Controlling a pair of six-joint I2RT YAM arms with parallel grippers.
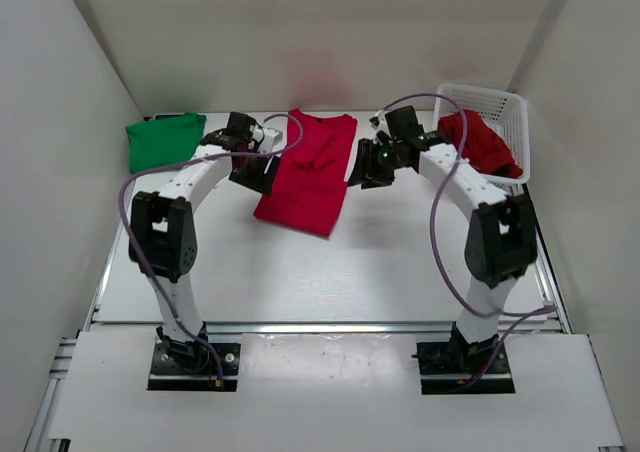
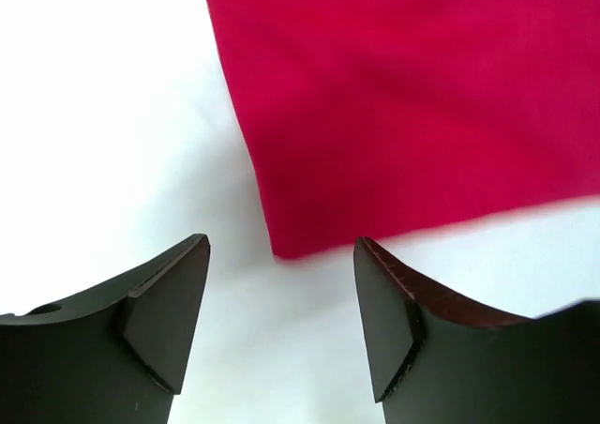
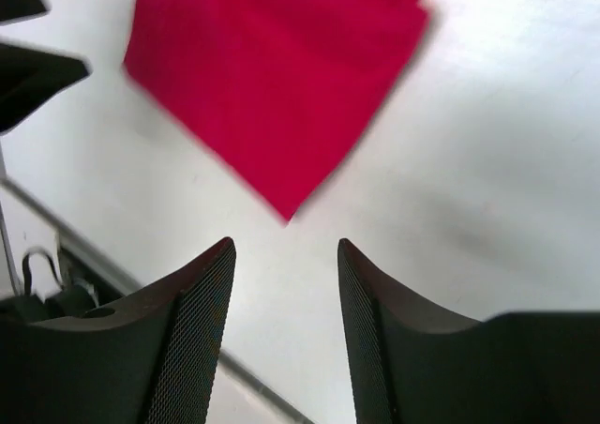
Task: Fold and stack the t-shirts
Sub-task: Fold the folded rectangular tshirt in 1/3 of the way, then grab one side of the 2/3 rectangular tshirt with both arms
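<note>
Parted wide, the left gripper point(image 2: 281, 302) holds nothing. Bare white table point(image 2: 94, 114) shows between its black fingers, and a corner of the folded red t-shirt point(image 2: 422, 96) reaches the mouth of the gap at twelve o'clock, unclasped. The right gripper point(image 3: 286, 321) also stands apart and empty, with that shirt's pointed corner just beyond its tips at twelve o'clock. In the overhead view the two grippers flank this shirt at nine and three o'clock, mid-table toward the far side. At ten o'clock, in the far left corner, the green t-shirt point(image 1: 165, 140) lies folded. At two o'clock the second red t-shirt point(image 1: 482, 142) sits bunched in the white mesh basket point(image 1: 500, 100).
</note>
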